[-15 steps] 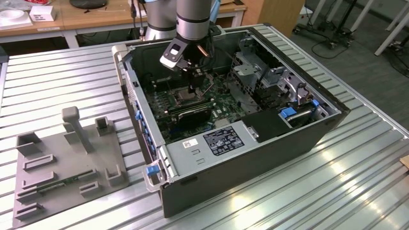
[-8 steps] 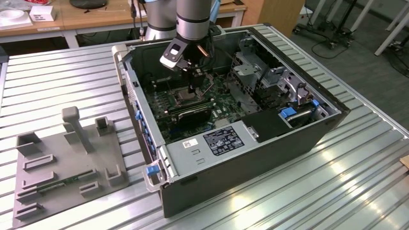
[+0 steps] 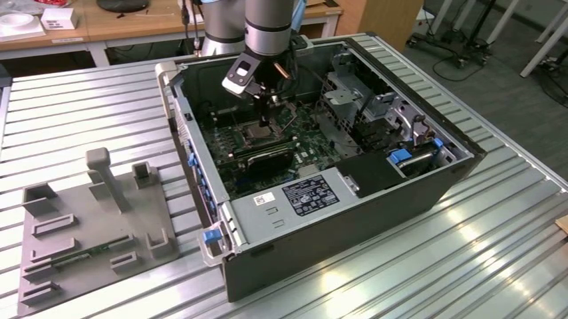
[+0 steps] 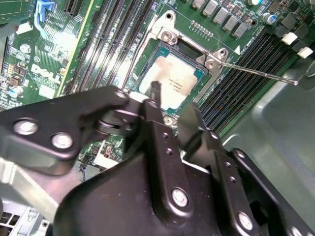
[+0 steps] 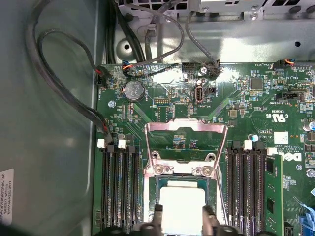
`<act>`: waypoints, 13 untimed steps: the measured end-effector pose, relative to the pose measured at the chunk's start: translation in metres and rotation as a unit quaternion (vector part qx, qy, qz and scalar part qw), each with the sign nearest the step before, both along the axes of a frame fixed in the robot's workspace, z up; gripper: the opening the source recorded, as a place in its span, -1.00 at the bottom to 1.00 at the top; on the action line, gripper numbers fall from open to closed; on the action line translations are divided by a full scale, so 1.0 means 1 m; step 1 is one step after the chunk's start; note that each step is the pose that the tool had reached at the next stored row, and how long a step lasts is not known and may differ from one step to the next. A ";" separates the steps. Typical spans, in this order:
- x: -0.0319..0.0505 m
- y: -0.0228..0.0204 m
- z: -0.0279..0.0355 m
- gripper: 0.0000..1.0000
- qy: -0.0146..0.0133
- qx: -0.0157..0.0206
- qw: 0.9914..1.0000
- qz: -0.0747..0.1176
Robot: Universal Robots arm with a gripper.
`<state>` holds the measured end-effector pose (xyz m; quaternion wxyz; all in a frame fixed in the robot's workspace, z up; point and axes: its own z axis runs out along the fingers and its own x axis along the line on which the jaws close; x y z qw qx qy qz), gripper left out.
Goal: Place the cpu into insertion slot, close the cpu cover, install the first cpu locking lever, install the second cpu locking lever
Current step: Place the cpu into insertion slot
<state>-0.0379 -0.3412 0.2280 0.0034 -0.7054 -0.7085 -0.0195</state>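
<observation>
- First wrist view: the claw (image 5: 183, 217) straddles the cpu (image 5: 182, 199); gripping or loose, I cannot tell.
- The cpu lies in the insertion slot (image 5: 182, 183), directly beneath the claw.
- The cpu cover (image 5: 187, 126) is swung open just beyond the claw.
- Exterior view: the claw reaches down inside the computer case (image 3: 355, 252).

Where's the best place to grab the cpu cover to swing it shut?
Take the cpu cover by its free crossbar, the edge farthest from its hinge beside the cpu. Come from above on that far side: the thin, open-centred frame is swung open, so that bar probably gives most leverage.
</observation>
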 end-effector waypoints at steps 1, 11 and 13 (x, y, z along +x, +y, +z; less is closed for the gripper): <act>0.0000 0.0000 0.0000 -0.20 0.000 0.000 1.000 0.000; 0.0000 0.0000 0.0000 -0.79 0.000 0.000 1.000 0.000; 0.0000 0.0000 0.0000 -0.79 0.000 0.000 1.000 0.000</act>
